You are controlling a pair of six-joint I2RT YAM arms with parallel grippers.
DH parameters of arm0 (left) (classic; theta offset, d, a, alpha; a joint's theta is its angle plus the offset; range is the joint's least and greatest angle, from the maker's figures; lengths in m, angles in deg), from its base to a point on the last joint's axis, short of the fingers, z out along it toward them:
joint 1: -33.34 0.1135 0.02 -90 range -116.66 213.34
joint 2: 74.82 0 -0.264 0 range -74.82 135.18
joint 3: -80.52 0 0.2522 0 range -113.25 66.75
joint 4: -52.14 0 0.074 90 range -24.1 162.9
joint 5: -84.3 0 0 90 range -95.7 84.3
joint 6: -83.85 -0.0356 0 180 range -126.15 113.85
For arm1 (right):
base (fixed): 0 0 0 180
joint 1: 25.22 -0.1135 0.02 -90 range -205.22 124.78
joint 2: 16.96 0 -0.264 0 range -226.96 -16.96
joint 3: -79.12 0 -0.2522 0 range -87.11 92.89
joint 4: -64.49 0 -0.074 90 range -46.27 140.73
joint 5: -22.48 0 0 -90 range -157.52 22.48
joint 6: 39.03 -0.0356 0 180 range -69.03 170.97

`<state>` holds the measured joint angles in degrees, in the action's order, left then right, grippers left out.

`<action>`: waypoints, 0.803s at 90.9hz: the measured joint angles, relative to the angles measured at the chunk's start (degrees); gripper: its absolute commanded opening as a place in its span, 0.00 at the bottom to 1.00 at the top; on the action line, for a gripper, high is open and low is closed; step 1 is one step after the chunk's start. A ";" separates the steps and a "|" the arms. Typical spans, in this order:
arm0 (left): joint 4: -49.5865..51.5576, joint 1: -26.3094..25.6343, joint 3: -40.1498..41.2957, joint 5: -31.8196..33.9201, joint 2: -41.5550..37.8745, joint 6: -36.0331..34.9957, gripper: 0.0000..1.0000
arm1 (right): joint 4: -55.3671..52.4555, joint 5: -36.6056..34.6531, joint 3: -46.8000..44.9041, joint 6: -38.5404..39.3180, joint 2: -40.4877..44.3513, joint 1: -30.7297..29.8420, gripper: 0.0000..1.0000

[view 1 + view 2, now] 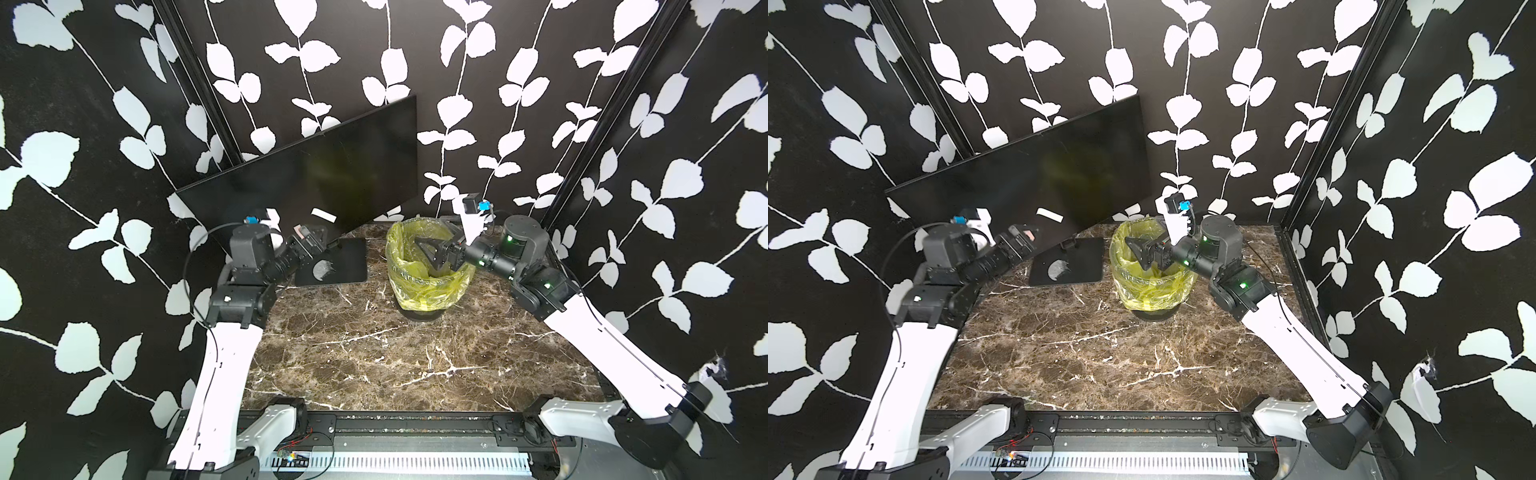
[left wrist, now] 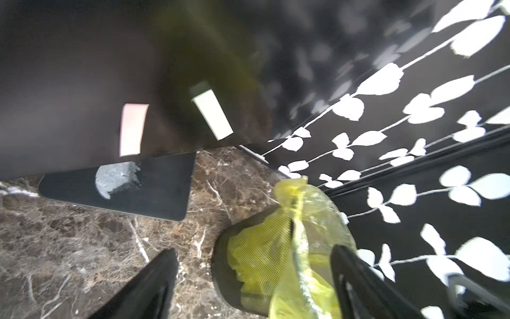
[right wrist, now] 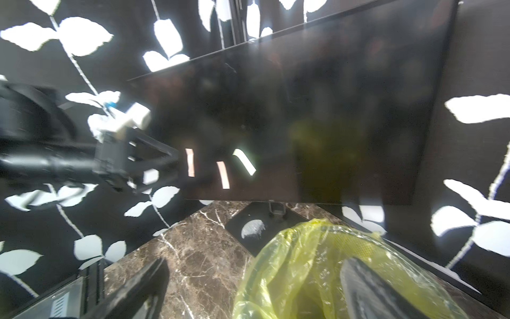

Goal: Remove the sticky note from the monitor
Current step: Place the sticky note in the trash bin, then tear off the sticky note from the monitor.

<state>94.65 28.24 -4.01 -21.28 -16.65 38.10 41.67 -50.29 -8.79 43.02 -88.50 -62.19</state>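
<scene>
The monitor [image 1: 299, 174] stands angled across the rear left corner of the bench [image 1: 374, 353], on its base plate [image 1: 349, 262], which bears a grey scuffed patch [image 1: 322, 270]. The sticky note [image 1: 323, 215], a pale strip, adheres to the lower part of the screen, above the base plate. The left gripper [image 1: 326, 243] sits just in front of the screen's lower edge, near the note but apart from it, with its jaws spread wide and empty. A pink strip [image 1: 300, 230] shows on the screen behind this gripper. The right gripper [image 1: 424, 251] hangs over the mouth of the bin [image 1: 415, 291], jaws spread wide and empty. The bin, black mesh with a yellow-green liner, stands just beside the base plate. The note's face is too blurred to read.
</scene>
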 measured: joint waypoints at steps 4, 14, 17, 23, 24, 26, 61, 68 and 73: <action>-3.65 0.02 4.11 0.07 -0.44 3.21 0.99 | 0.61 1.01 -0.28 -0.07 0.00 -0.13 0.99; -11.74 -0.02 12.52 0.83 -0.33 10.49 0.99 | 1.97 3.04 -0.50 -0.11 0.00 -0.42 0.98; -13.44 -0.22 14.08 1.46 0.02 12.28 0.98 | 2.34 3.63 -0.52 -0.09 0.00 -0.50 0.98; -16.17 -0.72 15.21 2.58 1.16 14.84 0.98 | 3.04 4.35 -0.52 -0.09 0.00 -0.72 0.98; -16.74 -0.81 15.26 2.75 1.42 15.15 0.98 | 3.08 4.44 -0.55 -0.07 0.00 -0.74 0.98; -17.88 -1.01 15.28 3.04 1.79 15.80 0.97 | 3.17 4.61 -0.55 -0.07 0.00 -0.79 0.98; -42.40 -4.90 16.44 10.47 13.33 26.21 0.92 | 3.23 5.07 -0.57 0.20 -0.33 -0.83 0.98; -45.44 -5.03 17.03 11.89 15.28 27.36 0.91 | 3.15 5.05 -0.52 0.44 -0.70 -0.83 0.98; -46.71 -5.05 17.49 13.03 16.11 27.82 0.91 | 2.99 4.94 -0.50 0.63 -0.94 -0.83 0.99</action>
<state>47.94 23.19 13.48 -8.25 -0.54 65.92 44.67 -45.35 -9.29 43.66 -89.44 -63.03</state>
